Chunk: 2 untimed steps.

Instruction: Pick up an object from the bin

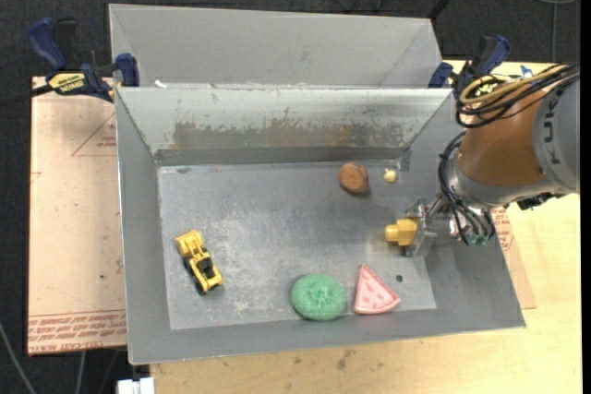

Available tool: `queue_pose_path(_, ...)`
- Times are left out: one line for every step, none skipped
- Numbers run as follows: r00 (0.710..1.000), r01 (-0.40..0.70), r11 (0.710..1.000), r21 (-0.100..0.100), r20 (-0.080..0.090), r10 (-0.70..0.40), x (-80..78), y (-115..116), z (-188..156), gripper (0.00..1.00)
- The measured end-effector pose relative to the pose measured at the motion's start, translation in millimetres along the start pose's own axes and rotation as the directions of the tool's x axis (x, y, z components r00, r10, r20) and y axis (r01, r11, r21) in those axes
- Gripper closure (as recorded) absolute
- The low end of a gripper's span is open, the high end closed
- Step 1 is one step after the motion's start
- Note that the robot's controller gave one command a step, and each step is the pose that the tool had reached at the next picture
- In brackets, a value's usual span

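Nearest, by the front wall of the bin [277, 341]: green pad [319, 296], round, flat on the floor; just beside it to view's rt, pink wedge [375, 292] like a melon slice, point toward the back, curved edge toward the front rt corner; the two are almost touching.

Further back on view's left: digger [199, 260], yellow w/ black parts, lying at an angle, well apart from everything else.

Mid-depth, rt side: arm [503, 157] w/ orange cover and cables comes in over the rt wall; gripper [417, 232] sits low near the floor, tip pointing to view's left; yellow block [400, 232], small and chunky, is right at the tip, touching it; can't tell if the gripper is clenched on the block or only against it, nor if the block is off the floor.

Furthest, close to the back wall: brown lump [353, 178], roundish; cream bit [391, 174], tiny, near it to view's rt, not touching; both lie beyond the gripper.
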<state>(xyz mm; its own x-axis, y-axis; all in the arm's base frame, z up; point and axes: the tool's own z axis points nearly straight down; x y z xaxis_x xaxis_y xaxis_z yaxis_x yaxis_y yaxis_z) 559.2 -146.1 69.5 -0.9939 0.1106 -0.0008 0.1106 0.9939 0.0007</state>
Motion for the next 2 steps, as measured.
queue_pose_path(1.000, 0.001, 1.000, 0.000, 0.000, -0.001, 0.0, 0, 0, 1.00)
queue_pose_path(1.000, 0.001, 1.000, -0.001, -0.007, -0.001, 24.7, 15, -46, 1.00)
